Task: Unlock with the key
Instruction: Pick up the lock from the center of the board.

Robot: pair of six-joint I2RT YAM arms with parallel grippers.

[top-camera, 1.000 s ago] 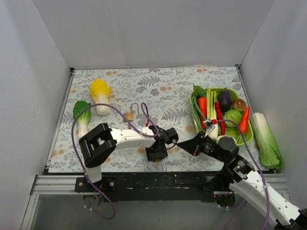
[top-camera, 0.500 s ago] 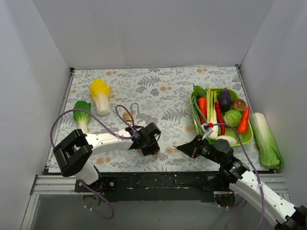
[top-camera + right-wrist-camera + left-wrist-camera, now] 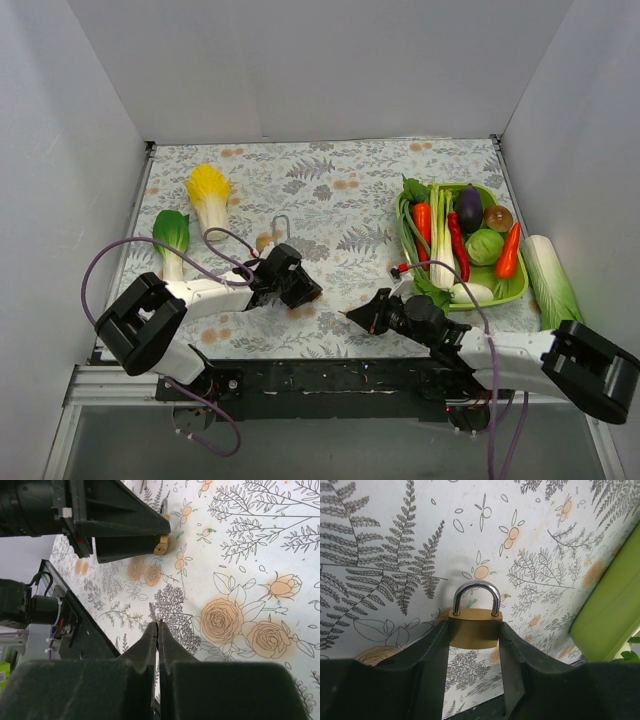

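Observation:
A brass padlock (image 3: 474, 627) with a steel shackle sits between my left gripper's fingertips, low over the floral mat. My left gripper (image 3: 475, 632) is shut on the padlock's body; in the top view the gripper (image 3: 304, 289) is left of centre, near the front. The right wrist view shows the padlock (image 3: 161, 545) at the tip of the left fingers (image 3: 125, 527). My right gripper (image 3: 157, 625) is shut on a thin metal key (image 3: 151, 611) whose blade pokes out past the fingertips. In the top view the right gripper (image 3: 357, 317) points left, a short way right of the left gripper.
A green tray (image 3: 512, 292) of toy vegetables stands at right, with a long pale cabbage (image 3: 552, 290) beside it. A yellow cabbage (image 3: 208, 195) and a bok choy (image 3: 170, 235) lie at left. A second shackle-shaped object (image 3: 282, 226) lies on the mat behind the left gripper.
My left gripper has moved left and away from the near edge with the padlock. My right gripper has moved left and toward the near edge, still shut on the key.

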